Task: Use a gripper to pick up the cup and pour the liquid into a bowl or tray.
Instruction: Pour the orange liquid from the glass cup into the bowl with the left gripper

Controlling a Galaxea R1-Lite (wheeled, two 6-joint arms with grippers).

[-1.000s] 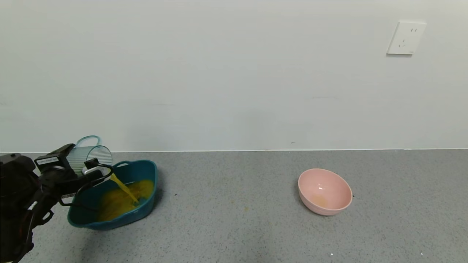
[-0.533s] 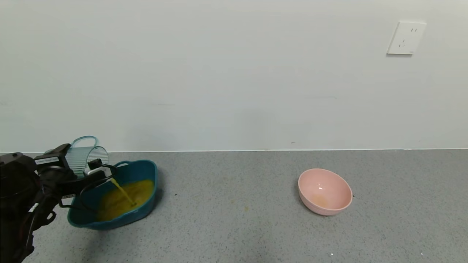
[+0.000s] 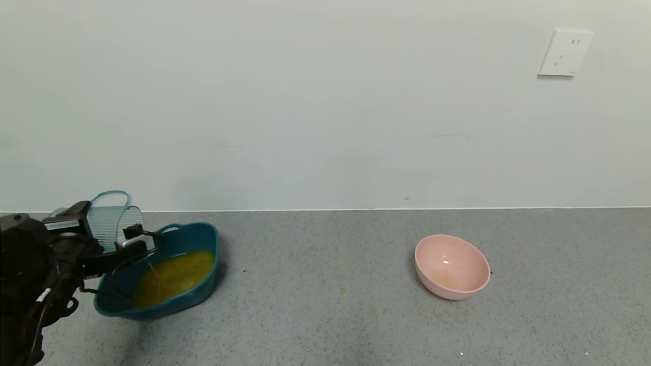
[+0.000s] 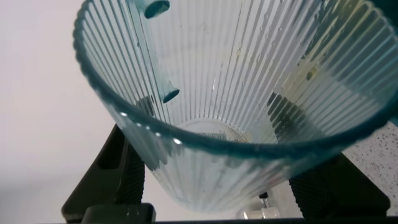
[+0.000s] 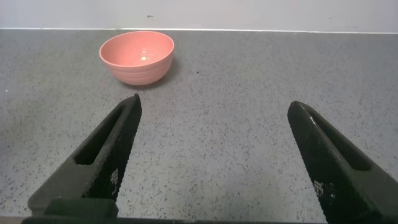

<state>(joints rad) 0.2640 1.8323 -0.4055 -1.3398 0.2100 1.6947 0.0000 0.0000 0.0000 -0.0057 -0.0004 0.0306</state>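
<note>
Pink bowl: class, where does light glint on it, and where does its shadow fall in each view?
Head view: a small white glint inside the pink bowl, with a dark shadow along its left side. Right wrist view: a glint inside the bowl, with faint shading beneath it.

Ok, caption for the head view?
Left gripper holds the tipped cup over the teal tub pooled with orange liquid.
</note>
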